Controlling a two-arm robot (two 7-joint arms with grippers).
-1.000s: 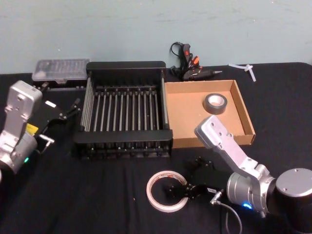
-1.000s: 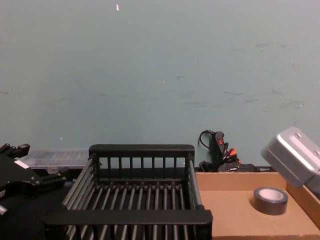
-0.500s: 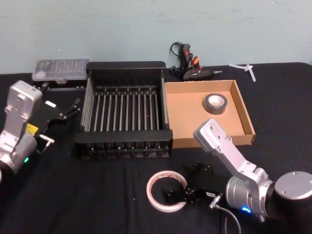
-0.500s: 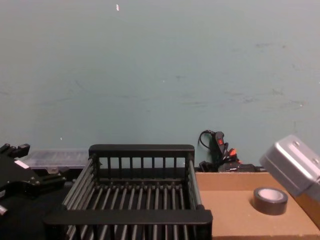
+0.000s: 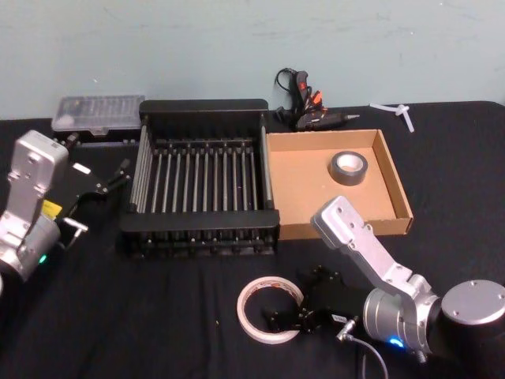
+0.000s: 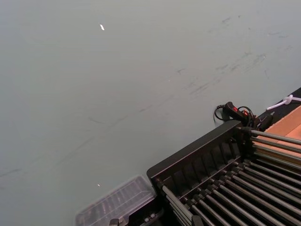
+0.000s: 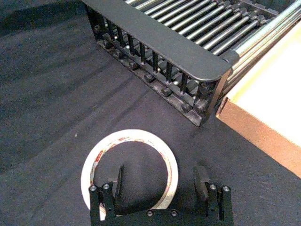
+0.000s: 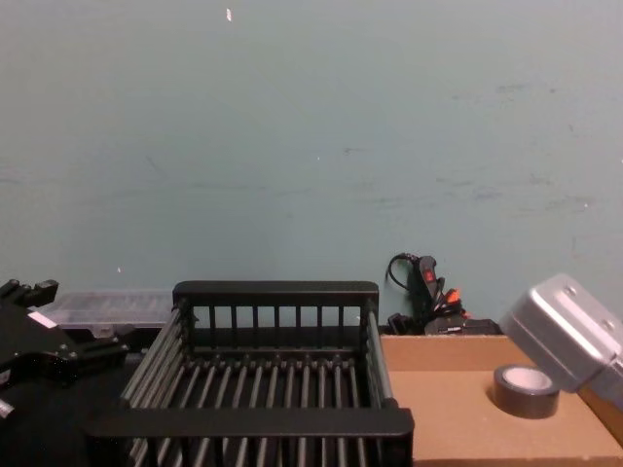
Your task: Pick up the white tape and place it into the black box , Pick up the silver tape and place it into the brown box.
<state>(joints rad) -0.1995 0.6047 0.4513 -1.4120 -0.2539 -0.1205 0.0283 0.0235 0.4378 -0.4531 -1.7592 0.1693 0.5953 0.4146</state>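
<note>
We take the black box [image 5: 203, 183] as our landmark. The white tape [image 5: 269, 309] lies flat on the desk [image 5: 142, 316] just in front of the black box's near right corner. Over the last second our right tool [image 5: 286, 316] has eased down and toward that ring. In the right wrist view the right tool [image 7: 161, 188] stands wide open, one finger [image 7: 118, 181] inside the ring's hole and the other [image 7: 201, 183] outside the band, gripping nothing yet. We judge this means the grasp on the white tape [image 7: 129, 169] is nearly set: closing on the band should come next, then a lift over the black box's front rim.

The silver tape [image 5: 348, 167] already sits inside the brown box [image 5: 402, 201], which stands touching the black box's right side, so that half looks done.

Our left tool [image 5: 110, 183] hangs parked just left of the black box; it is wide open.
</note>
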